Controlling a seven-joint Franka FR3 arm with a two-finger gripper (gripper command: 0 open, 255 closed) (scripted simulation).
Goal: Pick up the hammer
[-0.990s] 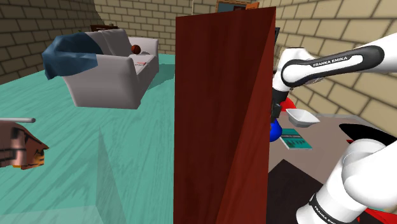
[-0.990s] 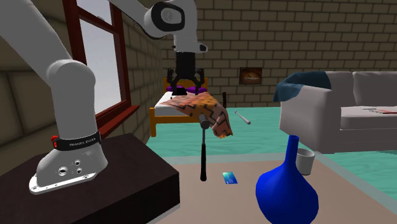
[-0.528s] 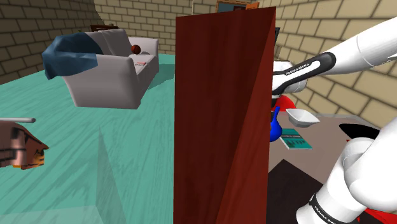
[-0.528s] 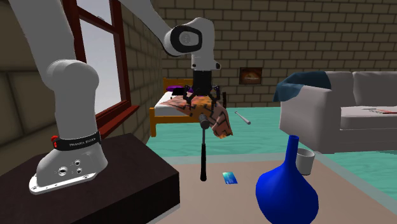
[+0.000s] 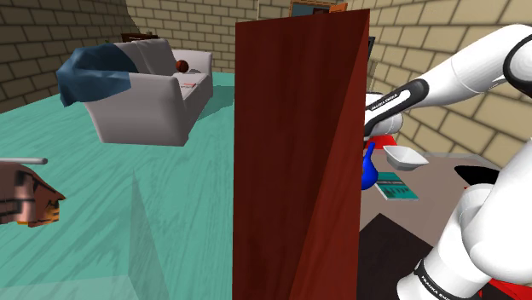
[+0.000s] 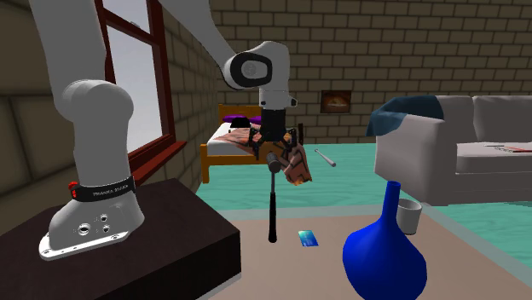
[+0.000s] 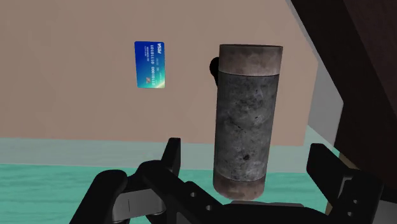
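Observation:
The hammer stands upright on the tan table (image 6: 290,266), its black handle (image 6: 273,209) down and its grey cylindrical head (image 6: 274,164) on top. My gripper (image 6: 274,147) hangs just above the head, pointing down. In the wrist view the mottled grey head (image 7: 247,121) lies lengthwise between the two black fingers of the gripper (image 7: 245,147). The fingers stand wide apart on either side of the head and do not touch it. The gripper is open.
A blue card (image 6: 308,239) lies on the table just beside the hammer. A blue vase (image 6: 384,256) and a white cup (image 6: 409,216) stand nearer the second exterior view's right. A tall red-brown panel (image 5: 298,153) hides most of the table in the shoulder view. A sofa (image 6: 460,162) and a bed (image 6: 223,147) stand behind.
The arm has swung down and toward the hammer. The gripper has turned about its axis and dropped from well above the hammer to just over its head.

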